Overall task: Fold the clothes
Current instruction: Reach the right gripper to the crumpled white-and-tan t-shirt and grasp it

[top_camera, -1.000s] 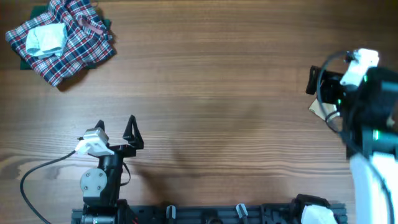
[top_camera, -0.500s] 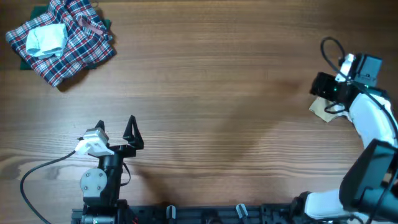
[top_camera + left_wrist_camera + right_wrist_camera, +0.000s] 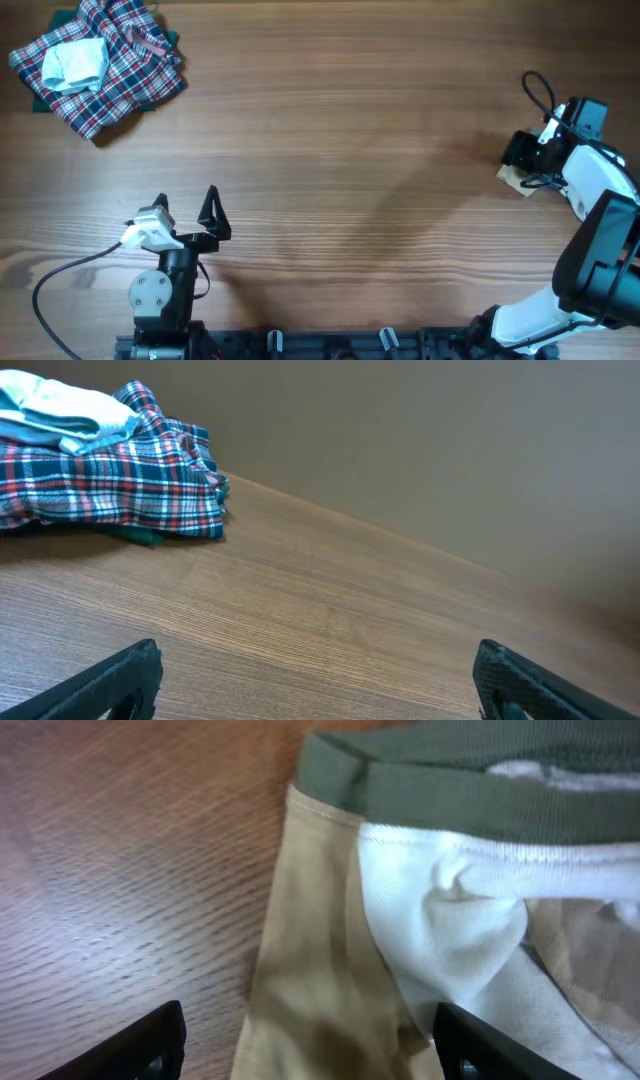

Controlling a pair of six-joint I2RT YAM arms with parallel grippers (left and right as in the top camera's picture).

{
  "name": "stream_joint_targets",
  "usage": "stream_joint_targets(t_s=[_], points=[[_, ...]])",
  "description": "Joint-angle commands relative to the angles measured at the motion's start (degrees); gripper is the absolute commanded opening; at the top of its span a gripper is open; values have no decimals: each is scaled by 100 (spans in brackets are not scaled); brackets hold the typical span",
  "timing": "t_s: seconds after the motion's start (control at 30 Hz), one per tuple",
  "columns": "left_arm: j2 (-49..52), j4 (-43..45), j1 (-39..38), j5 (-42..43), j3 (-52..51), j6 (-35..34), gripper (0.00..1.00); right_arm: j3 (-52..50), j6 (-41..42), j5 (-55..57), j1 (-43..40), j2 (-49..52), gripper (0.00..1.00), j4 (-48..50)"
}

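The clothes [image 3: 430, 920] are a small garment of white and tan fabric with an olive-green band, lying on the wood at the table's right edge. In the overhead view only a tan corner of the clothes [image 3: 512, 178] shows from under the arm. My right gripper [image 3: 310, 1042] hangs low over the tan edge, jaws open wide. Its left finger stands over bare wood and its right finger over the white part. My right gripper [image 3: 521, 163] is at the far right. My left gripper [image 3: 186, 207] sits near the front left, open and empty, and shows as wide jaws [image 3: 318, 682] over bare wood.
A red-blue-white plaid heap [image 3: 105, 75] lies at the back left corner with a pale blue-white folded piece [image 3: 75, 62] on top. In the left wrist view the plaid heap [image 3: 110, 485] is far ahead. A cable [image 3: 60, 275] trails from the left arm.
My right arm has come down and shifted a little toward the front, settling over the garment, and its jaws have narrowed a little. The left arm has not moved.
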Motion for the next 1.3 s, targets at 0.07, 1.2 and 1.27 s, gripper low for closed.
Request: stream_joint_targets(t_s=[0.07,1.2,1.27], points=[[-42,0,-24,66,-37,114,100,68,299,133,31,146,77,9],[-42,0,-24,66,-37,114,100,59,688,55,31,-461,4,-426],[-42,0,-24,66,-37,114,100,59,686,-643,31,-745,4,-415]])
